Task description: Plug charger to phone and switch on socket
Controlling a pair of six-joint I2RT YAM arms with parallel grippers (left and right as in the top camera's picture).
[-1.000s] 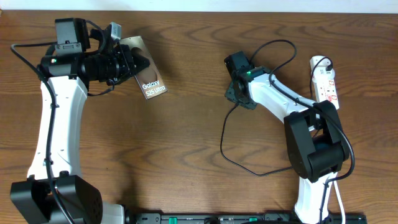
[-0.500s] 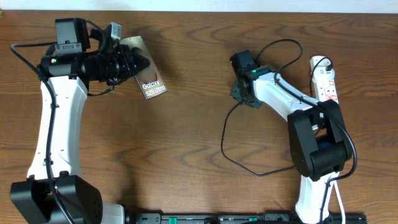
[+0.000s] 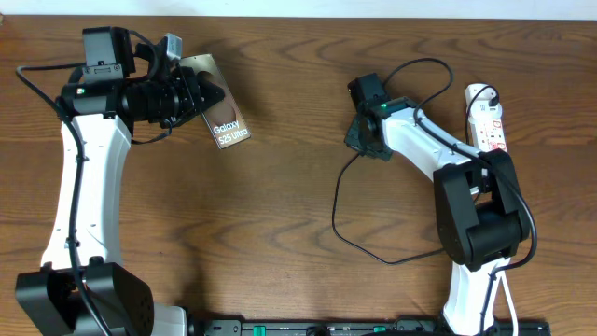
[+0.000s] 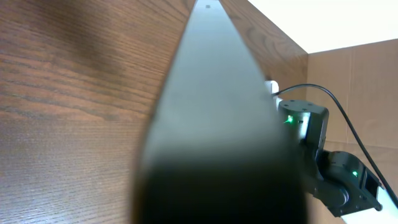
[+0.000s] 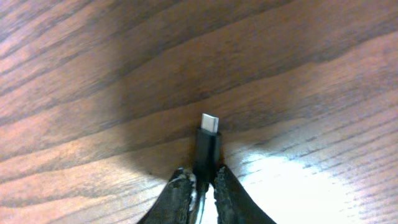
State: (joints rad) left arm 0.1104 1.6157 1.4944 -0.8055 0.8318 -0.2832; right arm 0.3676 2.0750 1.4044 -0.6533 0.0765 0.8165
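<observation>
2 grips: left pincer [image 3: 206, 93] clamps phone [image 3: 229, 128], right pincer [image 5: 203, 178] pinches charger [image 5: 208, 146].

Open tabletop [image 3: 280, 187] betw. phone [image 3: 227, 126] & right pincer [image 3: 362, 142], charger [image 3: 333, 213] loop nearby

Phone [image 3: 227, 121] face: white lettering "Galaxy S25 Ultra". No other legible text anywhere.

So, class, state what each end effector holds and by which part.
Left end effector: phone, near its unlettered end. Right end effector: charger, by its plug's black body.
</observation>
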